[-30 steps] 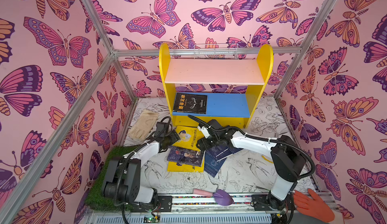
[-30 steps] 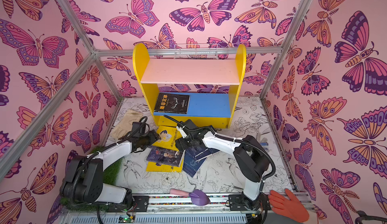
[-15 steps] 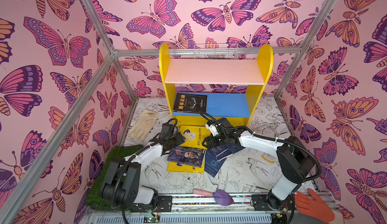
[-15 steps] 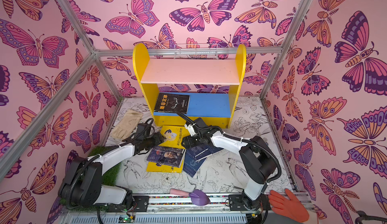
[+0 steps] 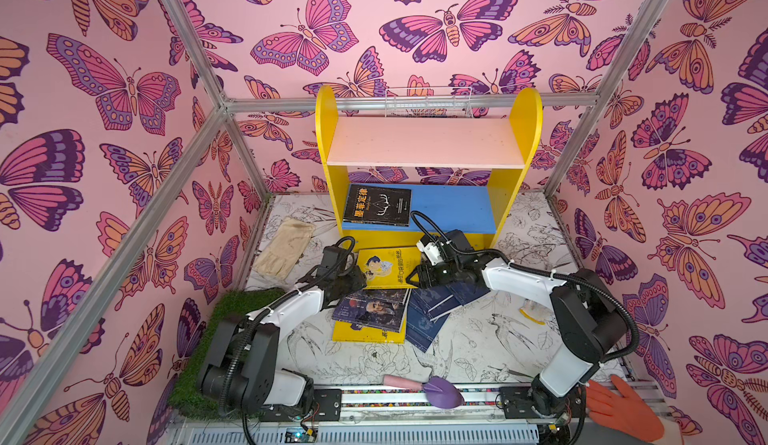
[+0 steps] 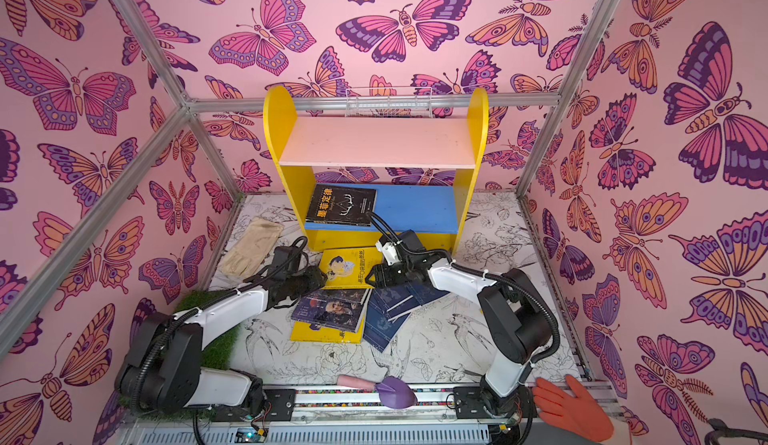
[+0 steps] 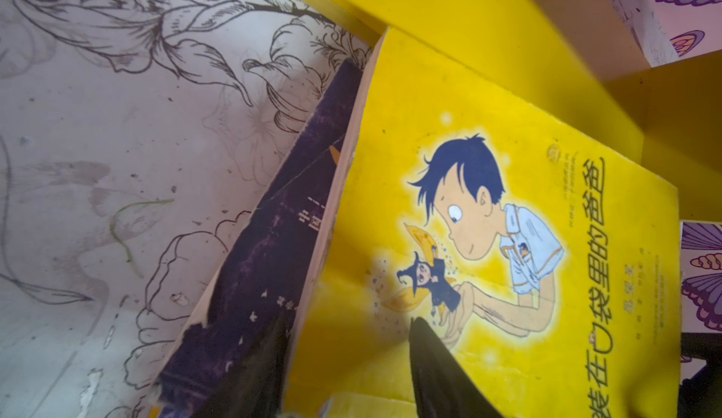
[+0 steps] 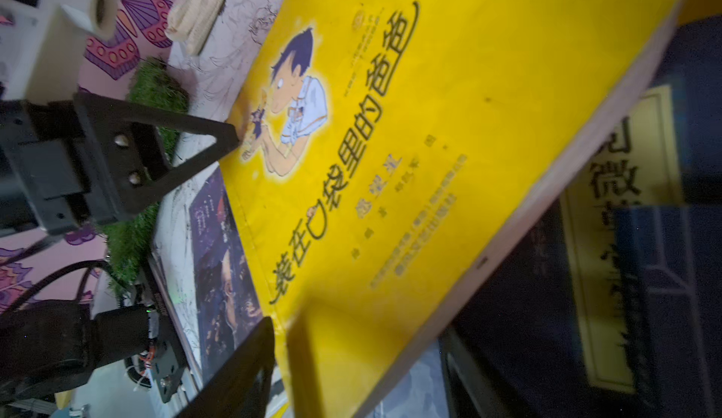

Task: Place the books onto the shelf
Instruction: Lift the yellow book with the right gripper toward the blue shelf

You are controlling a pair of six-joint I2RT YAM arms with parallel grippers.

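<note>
A yellow book (image 5: pixel 386 266) with a cartoon boy lies just before the shelf (image 5: pixel 424 141). My left gripper (image 5: pixel 360 279) is at its left edge, jaws open. In the left wrist view one finger (image 7: pixel 437 369) rests on the cover (image 7: pixel 508 162) and the other lies beside the page edge, over a dark book (image 7: pixel 273 220). My right gripper (image 5: pixel 415 274) is open at the right edge, with the book's corner (image 8: pixel 351 338) between its fingers. A black book (image 5: pixel 377 205) lies flat on the blue lower board (image 5: pixel 453 210). Portrait-cover (image 5: pixel 374 308), yellow (image 5: pixel 365 332) and navy books (image 5: pixel 436 305) lie loose in front.
A beige glove (image 5: pixel 286 249) lies at the back left and a green turf mat (image 5: pixel 232 310) at the left. A purple trowel (image 5: pixel 432 389) and an orange rubber glove (image 5: pixel 619 405) lie at the front rail. A white wire basket (image 5: pixel 428 102) hangs behind the shelf.
My left gripper has slid right up to the yellow book's left edge. My right gripper has drawn back to its right edge. Both pairs of jaws have narrowed.
</note>
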